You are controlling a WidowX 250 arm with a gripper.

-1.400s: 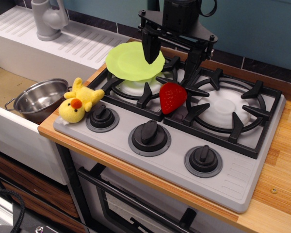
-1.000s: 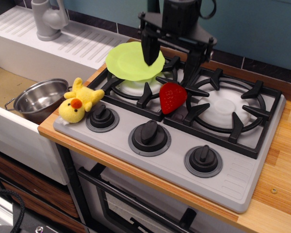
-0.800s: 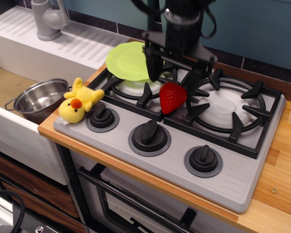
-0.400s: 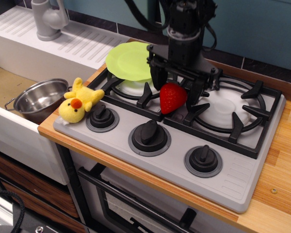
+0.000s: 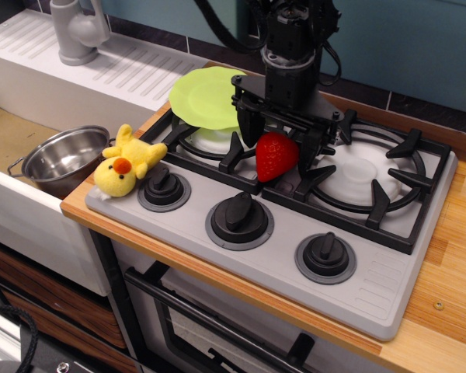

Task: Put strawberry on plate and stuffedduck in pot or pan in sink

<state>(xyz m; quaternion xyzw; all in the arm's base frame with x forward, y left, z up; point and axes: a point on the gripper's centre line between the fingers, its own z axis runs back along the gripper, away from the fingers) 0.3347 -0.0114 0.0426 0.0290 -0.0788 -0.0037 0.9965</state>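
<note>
The strawberry (image 5: 276,155) is straddled by the gripper (image 5: 275,149), jaws held apart either side, contact apparently not yet made, so a grasp can be closed. The plate (image 5: 204,95) is just behind (tilted on the grate), a short carry away.

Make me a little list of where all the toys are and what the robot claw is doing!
strawberry: on the stove grate, between the two back burners
gripper: open, fingers on either side of the strawberry, not closed on it
plate: lime green, tilted on the back-left burner
stuffedduck: lying at the stove's left edge, beside a knob
pot: empty, in the sink
</note>
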